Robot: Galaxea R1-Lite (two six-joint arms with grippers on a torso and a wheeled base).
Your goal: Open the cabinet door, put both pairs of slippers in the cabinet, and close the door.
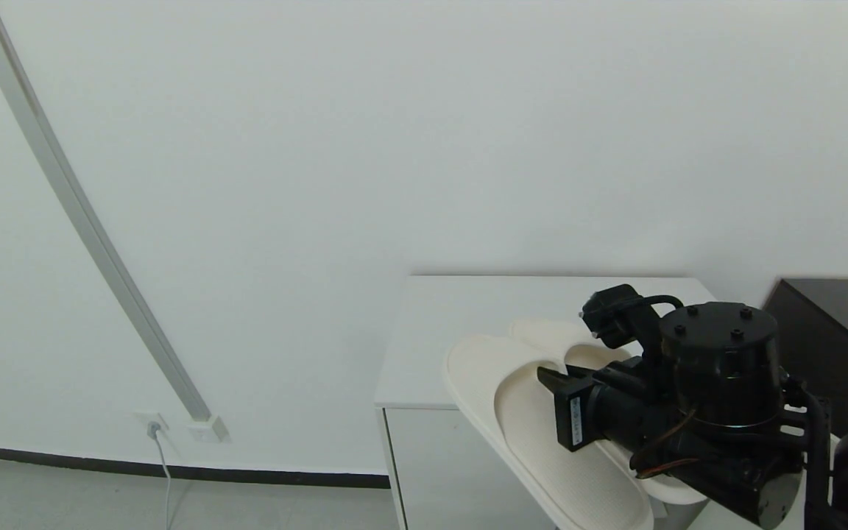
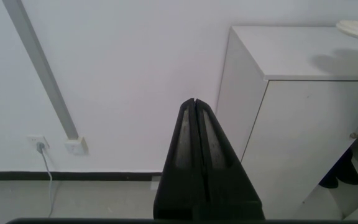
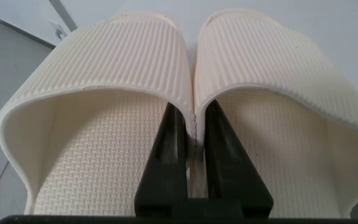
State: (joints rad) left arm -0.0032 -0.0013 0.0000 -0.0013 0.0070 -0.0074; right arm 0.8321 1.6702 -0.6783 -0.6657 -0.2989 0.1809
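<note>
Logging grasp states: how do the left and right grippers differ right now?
The right gripper pinches the pair of cream slippers by their inner edges; the left gripper holds nothing. The right is above the white cabinet top; the left is off to its side. Both are shut.

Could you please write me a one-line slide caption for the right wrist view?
Right claw pinching a cream pair of slippers together by their inner edges.

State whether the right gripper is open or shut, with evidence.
Shut on the cream slippers: the right gripper has its two fingers pinching the slippers' touching inner edges between them.
</note>
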